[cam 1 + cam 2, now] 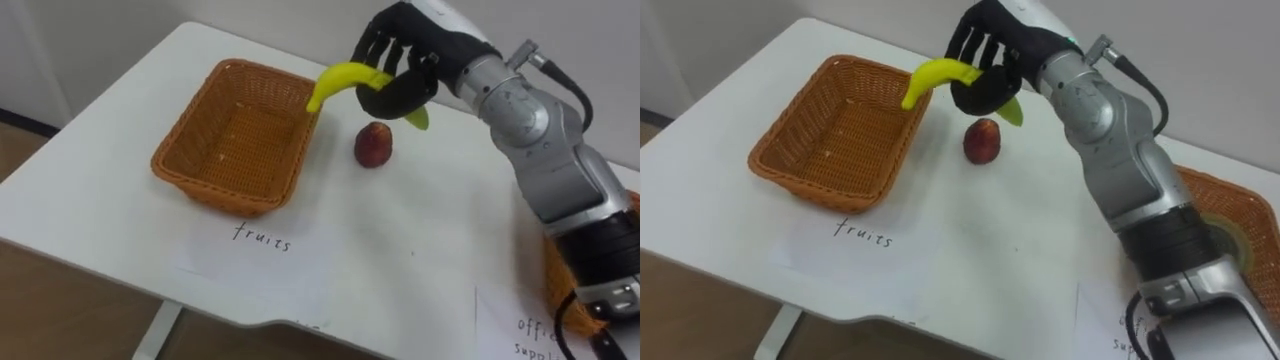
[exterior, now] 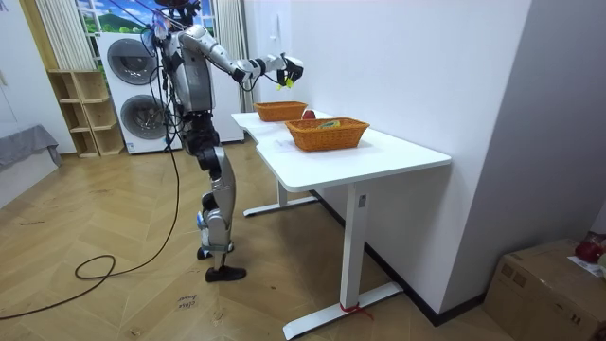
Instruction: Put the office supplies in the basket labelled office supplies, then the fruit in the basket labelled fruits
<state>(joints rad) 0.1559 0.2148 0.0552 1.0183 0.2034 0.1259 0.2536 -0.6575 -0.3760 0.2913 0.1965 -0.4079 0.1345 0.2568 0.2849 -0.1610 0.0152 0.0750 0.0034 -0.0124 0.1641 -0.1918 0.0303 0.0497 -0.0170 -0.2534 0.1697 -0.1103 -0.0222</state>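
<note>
Where the right hand (image 1: 400, 62) hangs: in the air above the bench (image 1: 90, 200), over the far side of the red fruit (image 1: 373, 146)
Hand state: fingers curled round the banana (image 1: 342, 80), which is clear of the surface
Banana: yellow end reaches left over the right rim of the fruit basket (image 1: 225, 190); green tip pokes out of the hand's other side
Red fruit: on the bench, near the fruit basket's right wall, not touching
Second basket (image 1: 1240, 205): at the bench's right end, behind the forearm
</note>
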